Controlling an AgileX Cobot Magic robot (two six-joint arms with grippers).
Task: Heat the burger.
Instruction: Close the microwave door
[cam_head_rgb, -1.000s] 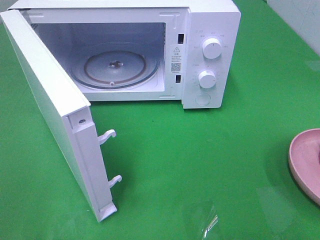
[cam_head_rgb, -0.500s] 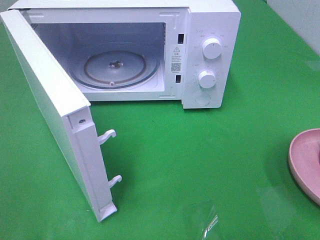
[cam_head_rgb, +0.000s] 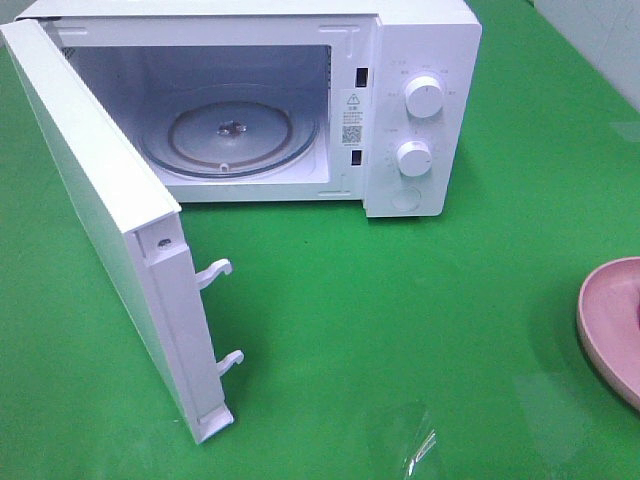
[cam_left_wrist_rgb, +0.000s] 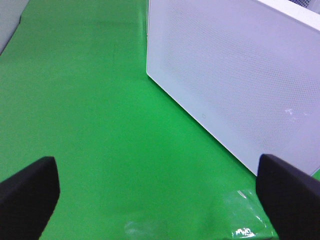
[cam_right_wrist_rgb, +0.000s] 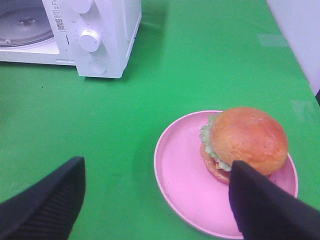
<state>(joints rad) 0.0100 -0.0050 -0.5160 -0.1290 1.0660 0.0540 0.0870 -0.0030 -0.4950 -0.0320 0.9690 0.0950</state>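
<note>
A: How is the light?
B: Bright, even, from overhead. White glare patches shine on the green table cover (cam_head_rgb: 420, 300); the microwave (cam_head_rgb: 420, 60) looks washed out.
A: And sharpness?
B: Soft throughout. The right gripper fingers (cam_right_wrist_rgb: 42, 205) are blurred dark shapes; shadows stay faint.

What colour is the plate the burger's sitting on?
Pink. The plate under the burger shows best in the right wrist view.

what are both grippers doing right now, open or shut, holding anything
Left gripper: open, empty, over the green table by the microwave door.
Right gripper: open, empty, above the plate with the burger.
</note>
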